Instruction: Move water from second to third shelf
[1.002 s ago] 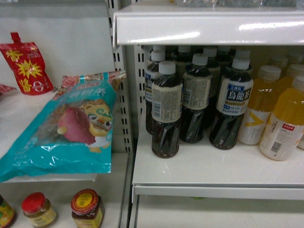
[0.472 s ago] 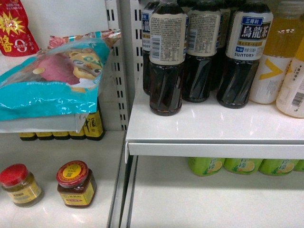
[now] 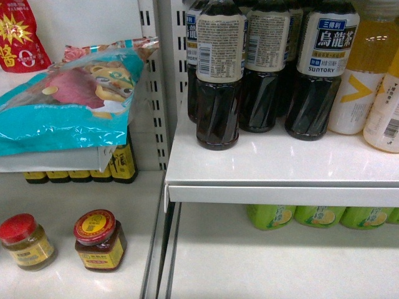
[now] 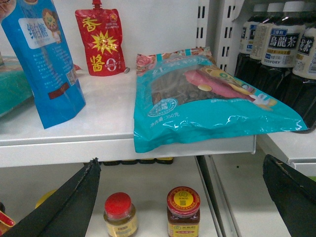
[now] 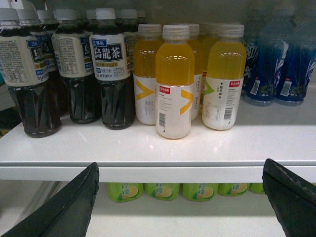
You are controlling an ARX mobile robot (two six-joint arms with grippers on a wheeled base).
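The light is bright and even, and it comes from above. The white shelf (image 3: 280, 162) in the head view carries soft glare patches under the dark bottles (image 3: 218, 75). The teal bag (image 4: 212, 103) shines with small highlights toward 5 o'clock in the left wrist view. The blue bottles (image 5: 276, 64) at 2 o'clock look hazy. All pictures are slightly soft and grainy.

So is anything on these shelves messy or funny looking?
Yes, the teal snack bag lies flat and crooked, and its corner pokes out past the shelf edge toward the dark tea bottles. The bottles and the jars all stand upright. Nothing looks spilled.
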